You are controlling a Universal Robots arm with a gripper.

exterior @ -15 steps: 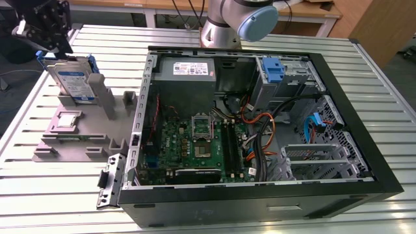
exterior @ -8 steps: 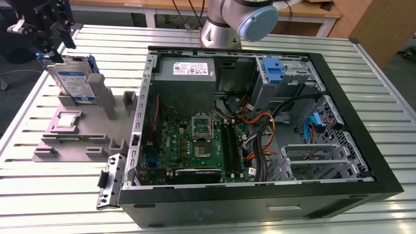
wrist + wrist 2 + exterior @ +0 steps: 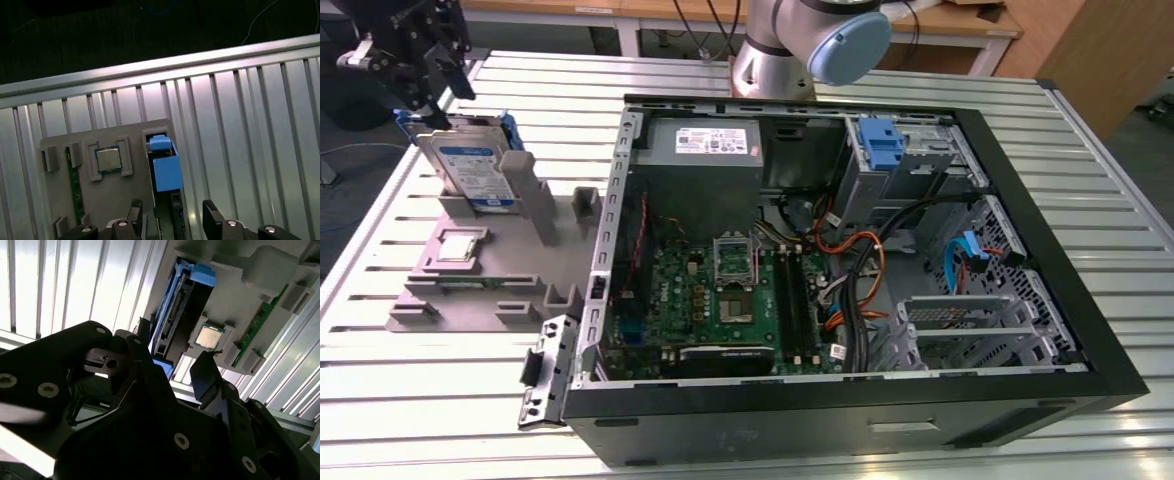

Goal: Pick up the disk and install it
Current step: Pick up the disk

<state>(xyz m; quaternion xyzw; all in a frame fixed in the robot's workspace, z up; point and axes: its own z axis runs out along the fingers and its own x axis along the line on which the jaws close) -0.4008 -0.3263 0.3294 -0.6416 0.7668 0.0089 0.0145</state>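
Silver slatted metal forms the table (image 3: pixel 414 400), which carries a grey moulded holder (image 3: pixel 520 262) at the exterior view's left and an open black computer case (image 3: pixel 854 420) at its right. The disk (image 3: pixel 464 165) stands upright on edge in a slot of the holder. Its blue-and-white label faces the camera, with the blue bracket showing behind it. The label's print is too small to read.

The black gripper (image 3: pixel 434 100) hangs just above the disk's upper edge. Both wrist views add an edge-on look at the disk. In the first wrist view the 2 fingers (image 3: pixel 212 220) stand apart, not clamped, with the blue bracket lying between and beyond them. Both wrist views also show a square silver processor chip (image 3: pixel 210 336) and a green memory stick (image 3: pixel 260 320) seated in the holder beside the disk.

Inside the case, the exterior view shows a green motherboard (image 3: pixel 720 300) and a grey box with a white sticker (image 3: pixel 714 140), whose print cannot be read.
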